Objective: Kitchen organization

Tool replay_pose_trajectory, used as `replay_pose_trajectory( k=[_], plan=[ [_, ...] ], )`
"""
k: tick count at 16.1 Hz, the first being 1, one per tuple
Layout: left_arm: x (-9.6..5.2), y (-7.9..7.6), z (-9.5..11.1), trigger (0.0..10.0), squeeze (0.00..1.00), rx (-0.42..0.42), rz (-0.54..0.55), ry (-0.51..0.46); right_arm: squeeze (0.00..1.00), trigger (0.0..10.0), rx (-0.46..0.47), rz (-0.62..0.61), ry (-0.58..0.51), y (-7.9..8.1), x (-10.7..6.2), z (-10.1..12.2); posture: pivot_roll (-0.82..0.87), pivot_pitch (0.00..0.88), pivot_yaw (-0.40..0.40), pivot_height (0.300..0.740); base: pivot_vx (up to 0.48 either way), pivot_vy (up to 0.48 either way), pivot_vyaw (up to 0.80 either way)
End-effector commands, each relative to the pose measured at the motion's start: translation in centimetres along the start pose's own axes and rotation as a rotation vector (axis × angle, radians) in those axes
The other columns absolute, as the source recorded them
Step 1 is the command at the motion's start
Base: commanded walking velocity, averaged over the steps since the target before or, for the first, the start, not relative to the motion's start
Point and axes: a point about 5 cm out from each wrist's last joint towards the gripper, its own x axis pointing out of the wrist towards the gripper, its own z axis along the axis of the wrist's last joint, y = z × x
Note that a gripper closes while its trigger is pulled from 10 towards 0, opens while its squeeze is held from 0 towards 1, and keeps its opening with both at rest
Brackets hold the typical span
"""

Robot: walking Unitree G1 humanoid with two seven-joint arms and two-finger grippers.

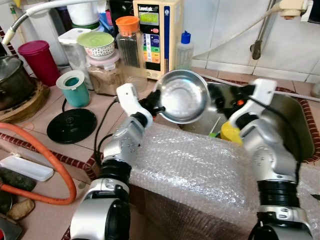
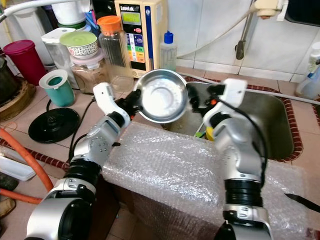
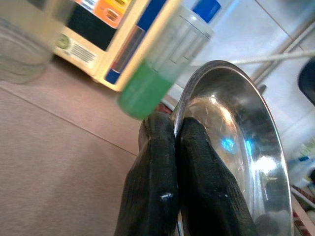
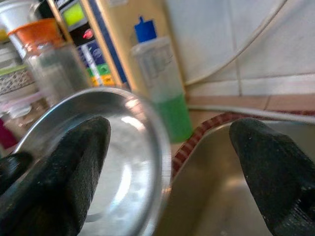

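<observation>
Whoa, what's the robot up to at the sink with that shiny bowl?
It's holding a steel bowl tilted up over the sink. The left gripper is pinched on the bowl's rim. The right gripper is open beside the bowl, one finger in front of it, not gripping. Jars and a green soap bottle stand on the counter behind.

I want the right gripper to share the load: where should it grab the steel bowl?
On the thin rim of the steel bowl opposite the left gripper, approaching from the sink side. The bowl is tilted up, leaving that edge exposed to the open right gripper.
</observation>
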Motion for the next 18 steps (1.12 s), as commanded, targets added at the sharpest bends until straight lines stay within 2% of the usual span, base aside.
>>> replay_pose_trajectory(
  k=[1, 5, 6, 7, 9, 11, 15, 18],
  plan=[
    [-0.1, -0.2, 0.3, 0.0, 0.0, -0.008, -0.013, -0.019, 0.0, 10.0, 0.004, 0.049, 0.023, 1.0, 0.7, -0.3, -0.04, 0.0, 0.07, 0.74, 0.0, 0.0, 0.0],
    [-0.1, -0.8, 0.7, 0.0, 0.0, -0.033, -0.031, -0.039, 0.0, 10.0, 0.017, 0.037, 0.069, 1.4, 1.5, -1.7, -0.02, 0.0, 0.059, 0.74, 0.0, 0.0, 0.0],
    [-0.2, -1.1, 1.0, 0.0, 0.0, -0.047, -0.039, -0.05, 0.0, 4.3, 0.033, -0.012, 0.096, 1.0, 1.9, -2.4, -0.02, 0.0, 0.057, 0.74, 0.0, 0.0, 0.0],
    [-0.3, -1.4, 1.4, 0.0, 0.0, -0.061, -0.051, -0.065, 0.0, 0.0, 0.083, -0.06, 0.12, 0.5, 2.0, -3.0, -0.02, 0.0, 0.054, 0.74, 0.0, 0.0, 0.0],
    [-0.6, -2.0, 2.0, 0.0, 0.0, -0.08, -0.073, -0.079, 0.0, 0.0, 0.15, -0.114, 0.109, -0.1, 2.1, -3.0, -0.02, 0.0, 0.052, 0.74, 0.0, 0.0, 0.0],
    [-0.8, -2.0, 2.1, 0.0, 0.0, -0.084, -0.077, -0.082, 0.0, 0.0, 0.193, -0.142, 0.093, -0.5, 2.1, -2.6, -0.02, 0.0, 0.052, 0.74, 0.0, 0.0, 0.0],
    [-1.1, -1.9, 1.3, 0.0, 0.0, -0.09, -0.077, -0.06, 0.0, 0.0, 0.315, -0.224, 0.057, -1.5, 2.2, -2.1, -0.04, 0.0, 0.056, 0.74, 0.0, 0.0, 0.0],
    [-1.1, -2.6, 0.9, 0.0, 0.0, -0.103, -0.094, -0.043, 0.0, 0.0, 0.314, -0.237, 0.068, -1.9, 2.3, -1.9, -0.04, 0.0, 0.054, 0.74, 0.0, 0.0, 0.0]
  ],
)
